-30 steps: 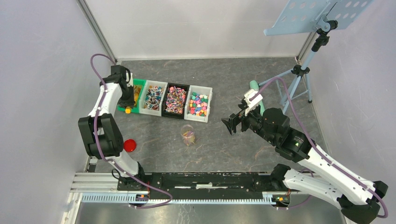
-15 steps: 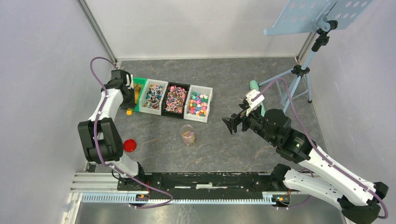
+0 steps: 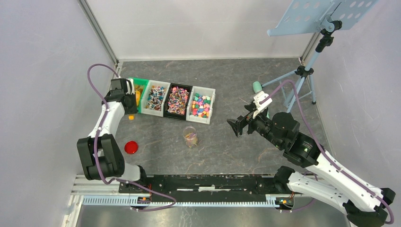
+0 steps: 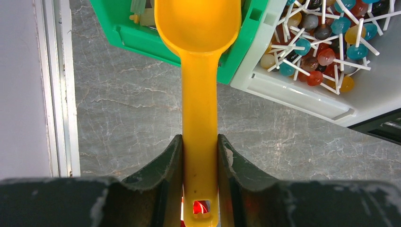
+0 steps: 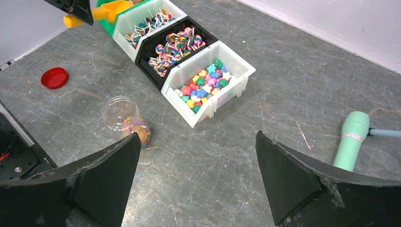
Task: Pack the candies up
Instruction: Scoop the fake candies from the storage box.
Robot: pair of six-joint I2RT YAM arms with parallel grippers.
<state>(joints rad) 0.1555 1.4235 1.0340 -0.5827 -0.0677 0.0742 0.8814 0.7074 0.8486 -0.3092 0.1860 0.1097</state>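
The candies (image 3: 201, 105) are small multicoloured sweets filling the rightmost white bin (image 5: 222, 97); a few more lie in the clear open jar (image 3: 190, 136) in front of the bins. My left gripper (image 4: 200, 142) is shut on the handle of the orange scoop (image 4: 199, 94), whose bowl hangs over the near corner of the green bin (image 4: 142, 37). No sweets show on the side of the bowl that I see. My right gripper (image 5: 197, 137) hovers wide open above bare table, right of the jar (image 5: 125, 116) and holding nothing.
Between the green bin and the candies stand a white bin of ball lollipops (image 3: 155, 98) and a black bin of swirl lollipops (image 3: 178, 100). A red lid (image 3: 131, 147) lies front left. A teal microphone (image 5: 351, 146) and a music stand's tripod (image 3: 302, 78) sit far right.
My left arm has moved only slightly toward the near side with the scoop, and its bowl is still at the green bin's near corner. My right arm drifted slightly right, still open.
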